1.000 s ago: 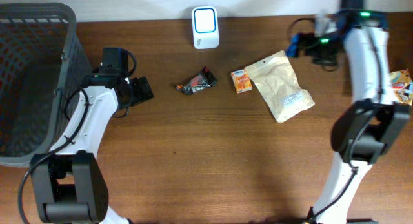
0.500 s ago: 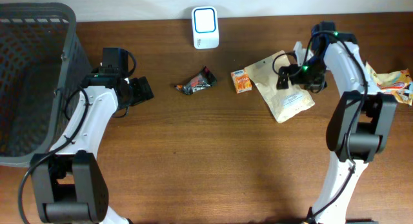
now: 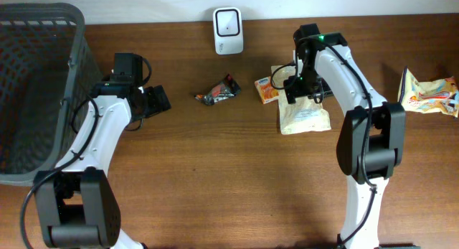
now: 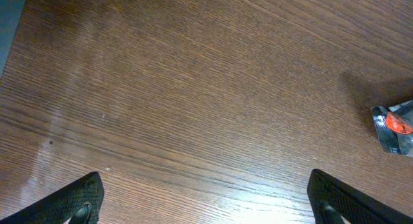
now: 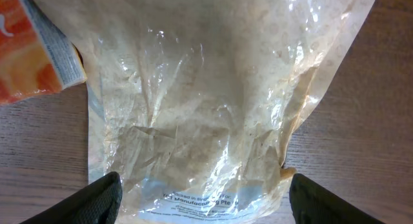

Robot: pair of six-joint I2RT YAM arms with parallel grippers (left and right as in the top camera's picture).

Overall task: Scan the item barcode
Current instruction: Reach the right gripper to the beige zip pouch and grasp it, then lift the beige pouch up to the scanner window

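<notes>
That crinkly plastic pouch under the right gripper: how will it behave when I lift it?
Probably floppy: the pouch is thin, wrinkled film, so it should sag from a pinch. Its glossy surface looks slippery. Likely light, since it lies fairly flat.

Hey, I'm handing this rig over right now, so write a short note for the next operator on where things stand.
Left gripper: open, empty, over bare table near the dark wrapper.
Right gripper: open, straddling the pale pouch, not clamped on it.
Scanner stands at the table's far edge; an orange packet lies against the pouch.
Done: right arm is in position; no item is lifted or at the scanner.
Left: grip the pouch and show its barcode to the scanner.
</notes>
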